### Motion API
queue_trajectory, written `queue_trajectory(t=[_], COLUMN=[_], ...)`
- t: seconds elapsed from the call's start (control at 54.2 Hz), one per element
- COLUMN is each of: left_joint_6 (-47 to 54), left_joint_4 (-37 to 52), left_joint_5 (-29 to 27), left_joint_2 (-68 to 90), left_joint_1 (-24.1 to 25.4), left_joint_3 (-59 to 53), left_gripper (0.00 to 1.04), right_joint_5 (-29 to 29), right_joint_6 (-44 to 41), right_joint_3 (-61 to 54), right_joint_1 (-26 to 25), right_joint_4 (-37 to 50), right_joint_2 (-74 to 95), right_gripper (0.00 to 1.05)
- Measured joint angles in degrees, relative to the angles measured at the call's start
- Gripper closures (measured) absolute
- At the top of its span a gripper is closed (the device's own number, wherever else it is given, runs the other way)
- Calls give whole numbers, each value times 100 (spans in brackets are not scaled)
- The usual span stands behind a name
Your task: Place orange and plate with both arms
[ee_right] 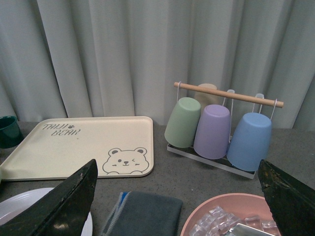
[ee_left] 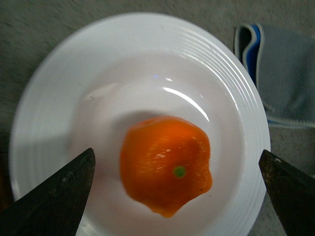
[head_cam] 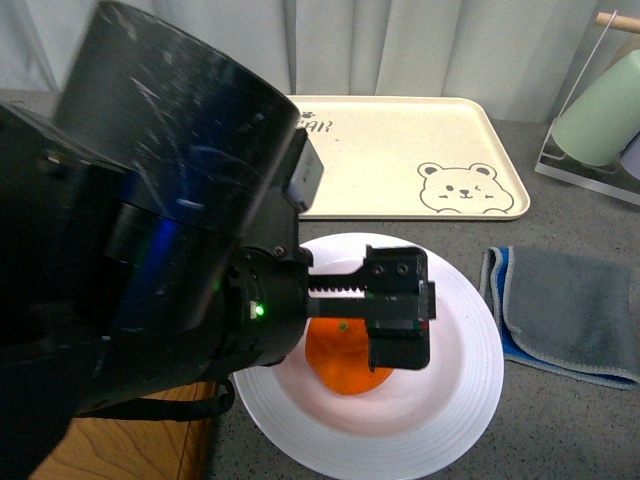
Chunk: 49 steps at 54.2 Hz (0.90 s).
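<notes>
The orange [head_cam: 340, 372] lies in the middle of the white plate [head_cam: 460, 400] on the grey table. My left gripper [head_cam: 397, 325] hangs open just above the orange and hides its top in the front view. In the left wrist view the orange [ee_left: 165, 164] sits stem dot up between the two spread fingers [ee_left: 54, 196], with clear gaps on both sides, inside the plate [ee_left: 59, 98]. My right gripper [ee_right: 177, 164] is open and empty, held above the table to the right of the plate, whose rim [ee_right: 19, 204] shows in the right wrist view. It is not in the front view.
A beige bear tray [head_cam: 400, 150] lies behind the plate. A grey cloth [head_cam: 570, 310] lies right of it. A cup rack [ee_right: 216, 128] stands at the back right. A pink bowl of ice [ee_right: 231, 216] is near the right gripper. A dark green mug [ee_right: 7, 130] stands left of the tray.
</notes>
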Motion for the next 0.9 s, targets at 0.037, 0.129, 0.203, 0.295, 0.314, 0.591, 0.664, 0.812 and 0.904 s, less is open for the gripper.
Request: queue_trajectory(t=[0.037,0.129,0.203,0.295,0.314,0.591,0.664,0.812,0.904], left_joint_6=[127,697,1292,1980,2033,2715,2745,2771,2785], left_joint_4=[249,1943,2857,4098,4291,4568,4100,3298,2669], left_joint_5=[-389,-1676,-2223,-2695,-2695,-1707,-1467,-1176,-992], left_joint_2=[-101,37,59,-229,-332,-2798,-3405,-4395,-5095], left_joint_1=[37,129,284,640,710,1926,2144,2455,2636], left_joint_3=[-149,-691,-1176,-1832,-1941,-3438,-3585,-3679,-3681], left_gripper=[8,21,32,51,54,101,101,101,101], right_joint_5=[2,2,2,2,2,2,0,2,2], right_joint_6=[0,0,0,0,0,0,0,0,0], right_joint_3=[0,0,-2,-2,-2,0,0,-2,0], right_joint_1=[0,0,0,0,0,0,0,0,0], right_joint_4=[0,0,0,-2,-2,-2,-2,-2,-2], right_joint_2=[0,0,0,2,2,0,0,0,0], right_gripper=[9,9,9,9,9,9,9,9,9])
